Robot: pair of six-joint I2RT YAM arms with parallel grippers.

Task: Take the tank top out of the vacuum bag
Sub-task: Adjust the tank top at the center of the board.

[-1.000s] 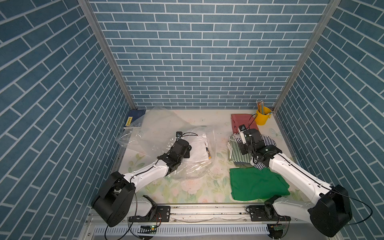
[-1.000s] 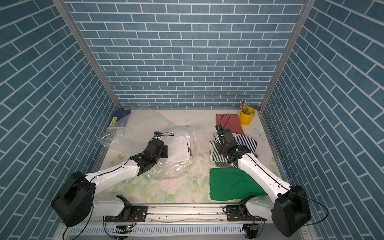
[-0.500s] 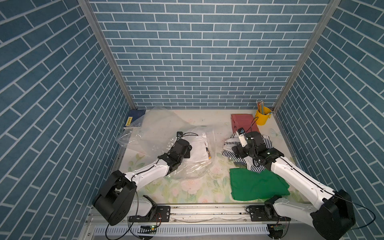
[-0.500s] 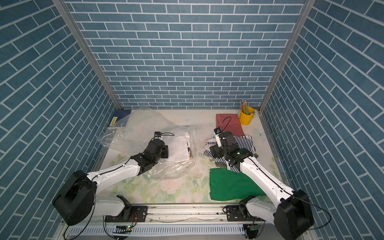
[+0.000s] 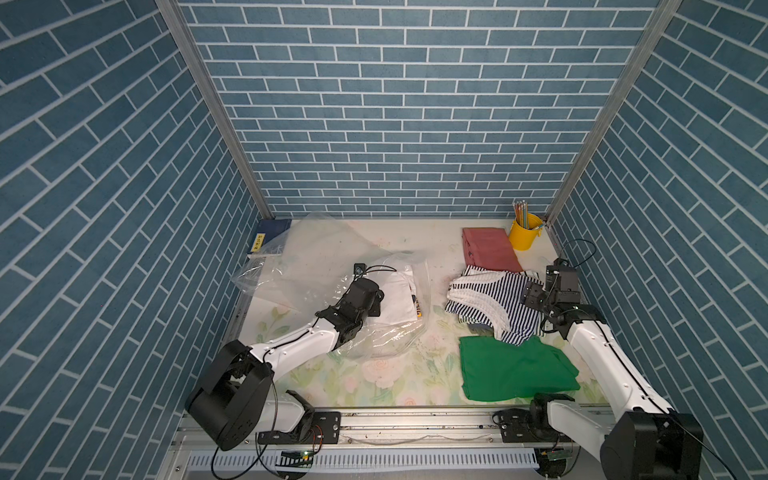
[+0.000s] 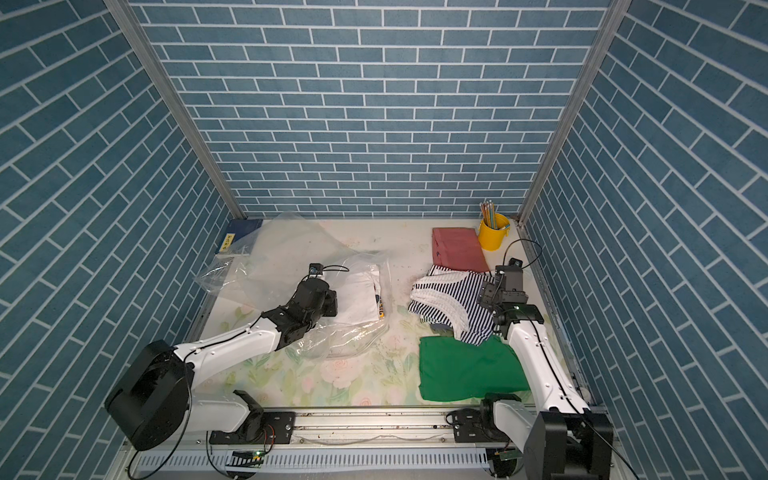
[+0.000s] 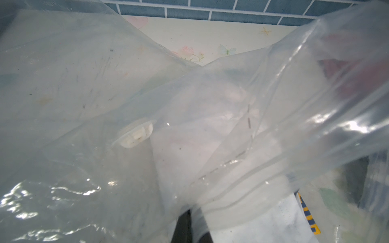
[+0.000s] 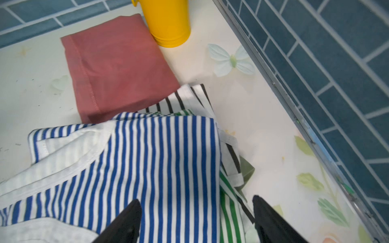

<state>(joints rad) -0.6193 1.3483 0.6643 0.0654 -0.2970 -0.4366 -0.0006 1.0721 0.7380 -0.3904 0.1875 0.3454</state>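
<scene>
Beside the red cloth (image 5: 490, 253), right end effector (image 8: 195, 202) gapes over freed tank top (image 5: 494, 299); left end effector (image 5: 376, 302) pinches vacuum bag (image 5: 316, 266) steady.

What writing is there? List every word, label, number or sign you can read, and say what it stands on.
Nothing can be read with certainty.
Yellow label on the blue book: too small to read.
Yellow and blue print on the white folded garment inside the vacuum bag: cut off, unreadable.
Faint marking on the bag's plastic: too blurred to read.
</scene>
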